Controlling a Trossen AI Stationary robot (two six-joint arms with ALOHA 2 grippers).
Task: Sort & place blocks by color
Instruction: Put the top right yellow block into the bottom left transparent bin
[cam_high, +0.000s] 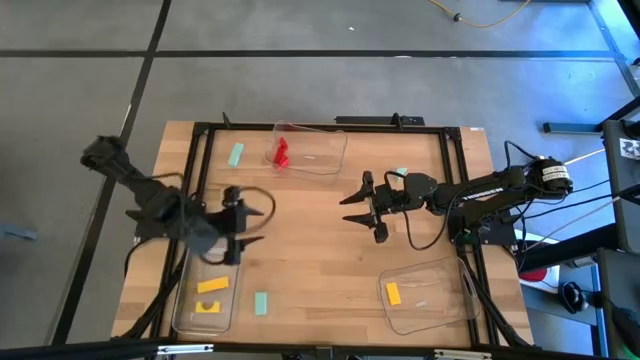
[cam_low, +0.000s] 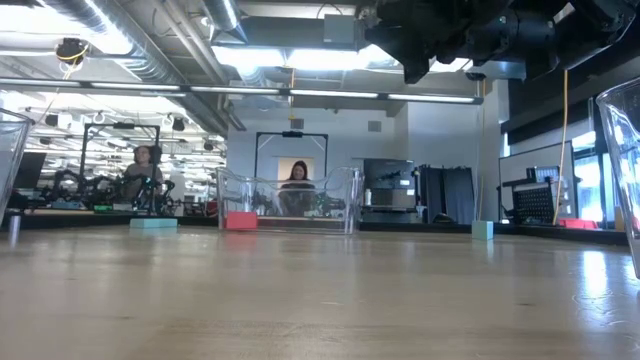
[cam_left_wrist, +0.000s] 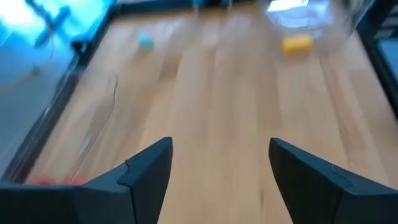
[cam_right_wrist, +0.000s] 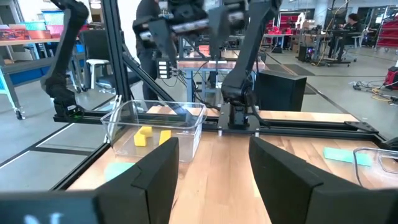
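We find the blocks spread out: two yellow blocks lie in the near-left tray, a third yellow block in the near-right tray, a red block in the far tray, while teal blocks sit loose on the table — far left, near left, far right. The left gripper hovers just beyond its tray with fingers spread and nothing between them. The right gripper hangs mid-table — jaws parted, also empty.

red block upper centre, in clear tray | 2 yellow blocks lower left | yellow block lower right | teal blocks upper left, lower left | table light wood | arms black
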